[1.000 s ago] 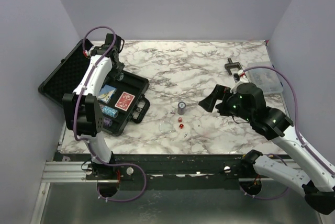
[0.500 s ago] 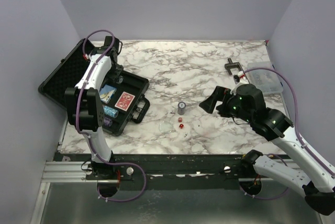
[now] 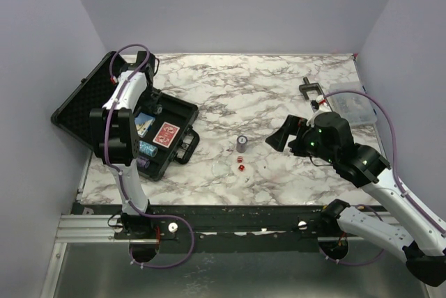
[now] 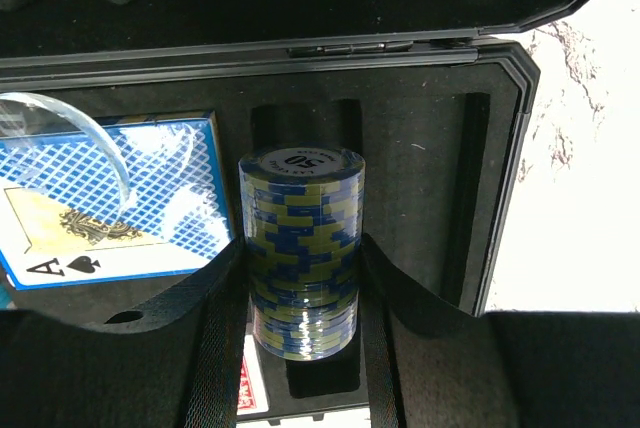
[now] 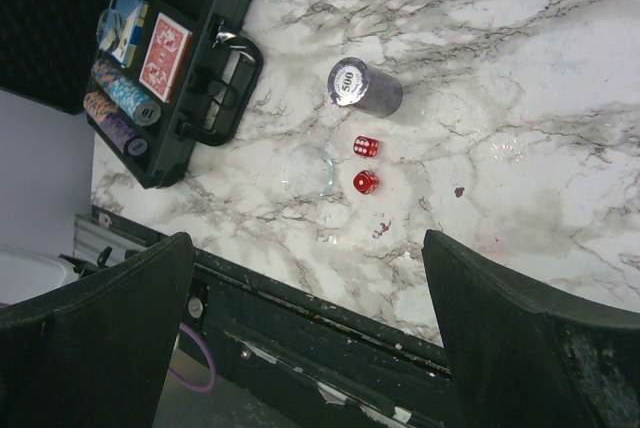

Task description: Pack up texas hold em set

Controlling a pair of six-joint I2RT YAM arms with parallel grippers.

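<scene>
The black case (image 3: 182, 113) lies open at the table's left, its foam-lined lid (image 3: 82, 101) tilted back. My left gripper (image 3: 155, 107) reaches down into it. In the left wrist view that gripper (image 4: 300, 273) is shut on a blue-and-yellow chip stack (image 4: 300, 238) over an empty slot in the case foam (image 4: 420, 158), beside a blue card deck (image 4: 110, 208). A red deck (image 3: 166, 134) and more chip stacks (image 3: 145, 149) fill the case. A grey chip stack (image 5: 362, 86) and two red dice (image 5: 365, 182) stand on the marble below my open, empty right gripper (image 5: 308, 238).
A clear round disc (image 5: 308, 170) lies on the marble left of the dice. A clear plastic compartment box (image 3: 352, 106) and a dark metal clamp (image 3: 311, 91) sit at the back right. The table's front rail (image 3: 230, 218) runs along the near edge.
My left gripper has moved lower into the case with its stack. The right gripper has hardly moved.
</scene>
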